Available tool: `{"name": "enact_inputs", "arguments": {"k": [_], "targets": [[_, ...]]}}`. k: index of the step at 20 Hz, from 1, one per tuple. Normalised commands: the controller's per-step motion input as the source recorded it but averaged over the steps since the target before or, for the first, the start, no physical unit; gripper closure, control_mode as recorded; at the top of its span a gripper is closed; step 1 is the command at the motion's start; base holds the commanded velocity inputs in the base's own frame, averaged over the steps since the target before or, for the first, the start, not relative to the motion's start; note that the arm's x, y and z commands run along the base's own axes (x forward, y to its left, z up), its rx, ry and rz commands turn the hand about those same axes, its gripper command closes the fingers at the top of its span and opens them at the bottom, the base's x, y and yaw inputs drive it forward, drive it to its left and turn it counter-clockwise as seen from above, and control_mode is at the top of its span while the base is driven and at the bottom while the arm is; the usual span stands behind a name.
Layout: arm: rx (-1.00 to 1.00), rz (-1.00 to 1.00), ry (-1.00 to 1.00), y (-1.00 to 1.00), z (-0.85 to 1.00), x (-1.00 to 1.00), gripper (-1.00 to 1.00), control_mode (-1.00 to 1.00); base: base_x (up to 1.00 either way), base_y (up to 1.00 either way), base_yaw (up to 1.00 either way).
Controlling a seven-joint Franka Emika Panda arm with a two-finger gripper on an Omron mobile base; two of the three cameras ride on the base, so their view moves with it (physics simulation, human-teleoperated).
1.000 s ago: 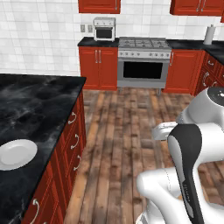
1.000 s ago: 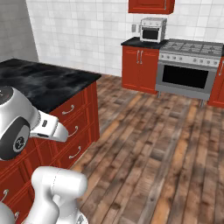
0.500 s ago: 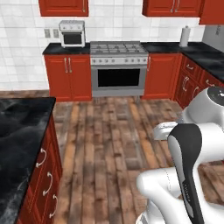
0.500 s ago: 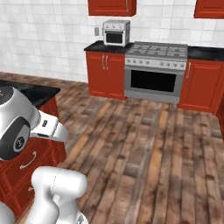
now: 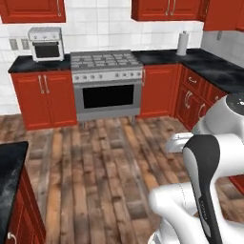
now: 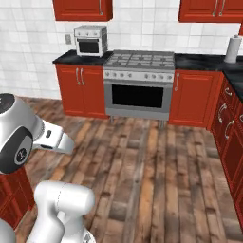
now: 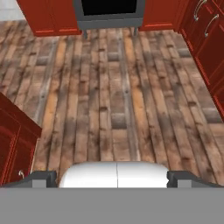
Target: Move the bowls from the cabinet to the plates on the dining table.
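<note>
Dining table [image 5: 10, 167]: black marble corner, 8 o'clock, left base view; no plates on visible part.
Toaster oven [image 5: 45, 43]: on counter, 11 o'clock.
Stove [image 5: 107, 81]: centre, 12 o'clock, oven door shut.
Wall cabinet [image 5: 169, 8]: red, doors shut, 1 o'clock above counter; bowls hidden, presumably behind one of shut doors.
Paper towel roll [image 5: 182, 44]: 2 o'clock.
End effector [image 7: 113, 175]: fingertips wide apart, empty, over plank floor [image 7: 113, 87].
Handling judgement: bowls rigid, probably brittle, glaze slippery; pinch rim wall, one finger inside, one outside.
</note>
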Motion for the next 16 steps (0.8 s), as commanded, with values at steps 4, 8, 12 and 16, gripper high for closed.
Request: {"name": "enact_inputs", "arguments": {"k": [4,8,12,16], "targets": [[0.0,0.0,0.0,0.0,0.0,0.0,-1.0,1.0,1.0,-0.16,-0.25],[0.0,0.0,0.0,0.0,0.0,0.0,-1.0,1.0,1.0,-0.07,-0.27],[0.0,0.0,0.0,0.0,0.0,0.0,-1.0,1.0,0.84,-0.18,-0.35],[0.0,0.0,0.0,0.0,0.0,0.0,-1.0,1.0,0.62,-0.16,-0.48]]}}
